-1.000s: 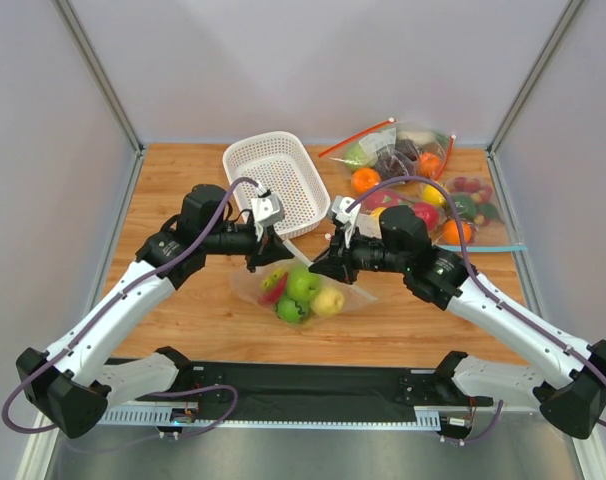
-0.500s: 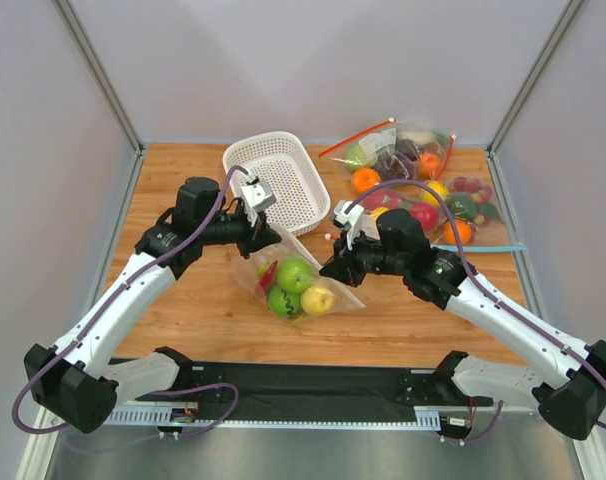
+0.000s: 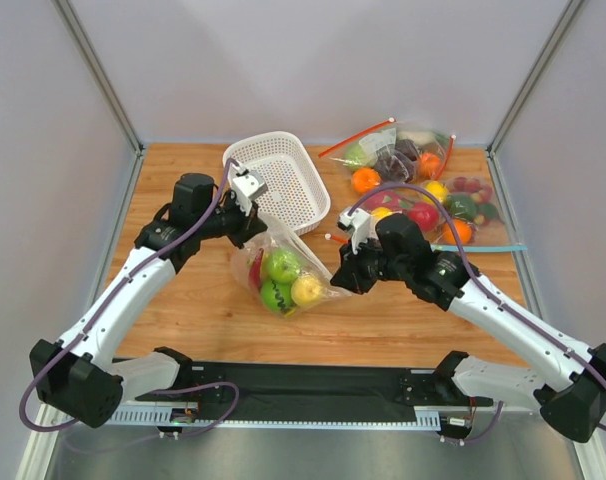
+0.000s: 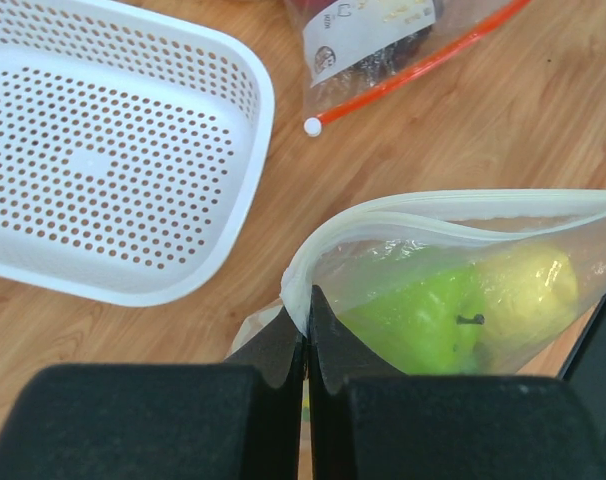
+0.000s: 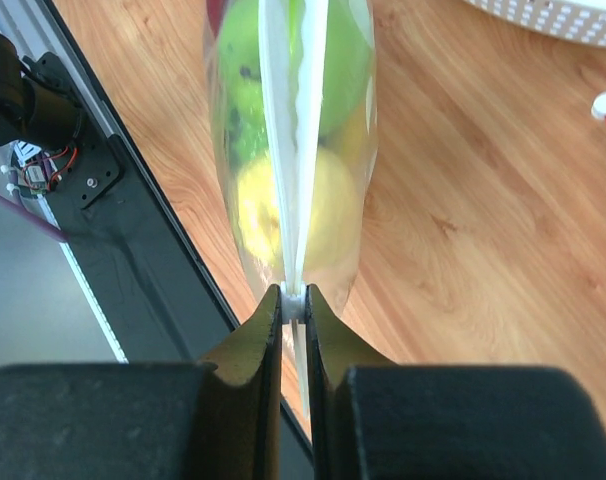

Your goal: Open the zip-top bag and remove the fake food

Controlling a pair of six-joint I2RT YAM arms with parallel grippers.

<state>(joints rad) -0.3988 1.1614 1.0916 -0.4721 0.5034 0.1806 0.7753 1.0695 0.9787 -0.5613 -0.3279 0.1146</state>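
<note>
Zip-top bag (image 3: 283, 278) spans left hand (image 4: 306, 305) to right hand (image 5: 294, 298).

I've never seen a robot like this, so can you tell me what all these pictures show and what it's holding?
It is a robot with two arms, a left arm and a right arm, fixed at the near edge of a wooden table. The big picture looks down from a camera above and behind them. The other two come from little cameras on each wrist, so you see black fingers up close. The left fingers and the right fingers are both shut on opposite ends of a clear zip-top bag. Inside is fake food: green apples and a yellow fruit. Also on the table are a white basket and other bags of toy fruit.
</note>
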